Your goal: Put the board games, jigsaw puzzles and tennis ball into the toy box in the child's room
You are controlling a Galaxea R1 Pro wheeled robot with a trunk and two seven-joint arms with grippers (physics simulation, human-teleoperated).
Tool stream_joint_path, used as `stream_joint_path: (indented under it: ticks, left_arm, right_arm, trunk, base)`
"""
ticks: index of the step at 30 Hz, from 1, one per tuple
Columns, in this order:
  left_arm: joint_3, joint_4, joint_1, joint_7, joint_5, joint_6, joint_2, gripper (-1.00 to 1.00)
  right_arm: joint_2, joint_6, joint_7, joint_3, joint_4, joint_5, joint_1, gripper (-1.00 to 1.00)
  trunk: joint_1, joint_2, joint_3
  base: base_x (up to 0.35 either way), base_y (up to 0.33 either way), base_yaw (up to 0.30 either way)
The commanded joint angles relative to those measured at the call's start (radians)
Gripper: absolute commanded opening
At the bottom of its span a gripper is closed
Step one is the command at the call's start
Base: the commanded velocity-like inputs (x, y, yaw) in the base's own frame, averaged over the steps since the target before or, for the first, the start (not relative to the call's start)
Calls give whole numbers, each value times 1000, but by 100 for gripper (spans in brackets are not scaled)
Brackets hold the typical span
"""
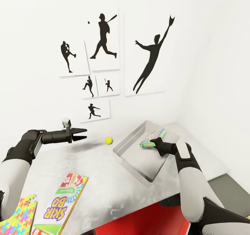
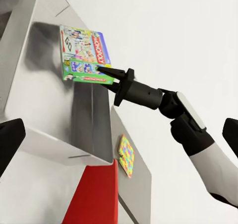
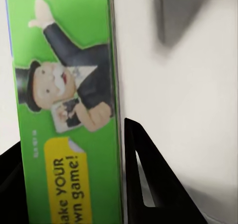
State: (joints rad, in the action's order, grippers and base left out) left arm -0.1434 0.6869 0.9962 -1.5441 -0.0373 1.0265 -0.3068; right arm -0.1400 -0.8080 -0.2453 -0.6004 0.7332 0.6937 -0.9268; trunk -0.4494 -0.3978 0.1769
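Observation:
My right gripper is shut on the edge of a green-edged Monopoly board game, held tilted over the far part of the pale grey toy box. In the left wrist view the same game hangs in that gripper above the toy box. The right wrist view shows the game's green edge between my fingers. A yellow tennis ball lies on the table left of the box. My left gripper hovers open left of the ball.
A Skip-Bo board game and a jigsaw puzzle lie at the table's front left. Another jigsaw puzzle lies on the table right of the toy box. Something red sits below the front edge. White walls with baseball silhouettes stand behind.

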Motion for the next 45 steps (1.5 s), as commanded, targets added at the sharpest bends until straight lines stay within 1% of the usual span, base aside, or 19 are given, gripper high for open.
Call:
stream_joint_path:
  ticks: [1,9,16,34,45]
  left_arm:
    - [-1,0,1,-5,-4,10,0,100]
    - [-1,0,1,-5,-4,10,-1,100]
    - [-2,0,1,-5,-3,10,1,100]
    - [-1,2,2,-5,-3,10,0,100]
    - [-1,2,2,-5,-3,10,1,100]
  right_arm:
    - [-2,-3,-10,-5,2,11,-4,-100]
    - [-1,-4,-11,-4,2,10,-7,-100]
    - [-1,-4,-11,-4,2,9,-26,-100]
    - [-1,-4,-10,-4,2,8,-35,-100]
    - [0,-4,-10,-4,2,7,-42,-100]
  trunk:
    - [-1,-2,4]
    - [-1,-2,17]
    - [-1,-2,28]
    - [-1,-2,57]
    - [-1,-2,60]
  base:
    - [0,0,0]
    - [0,0,0]
    - [0,0,0]
    - [0,0,0]
    - [0,0,0]
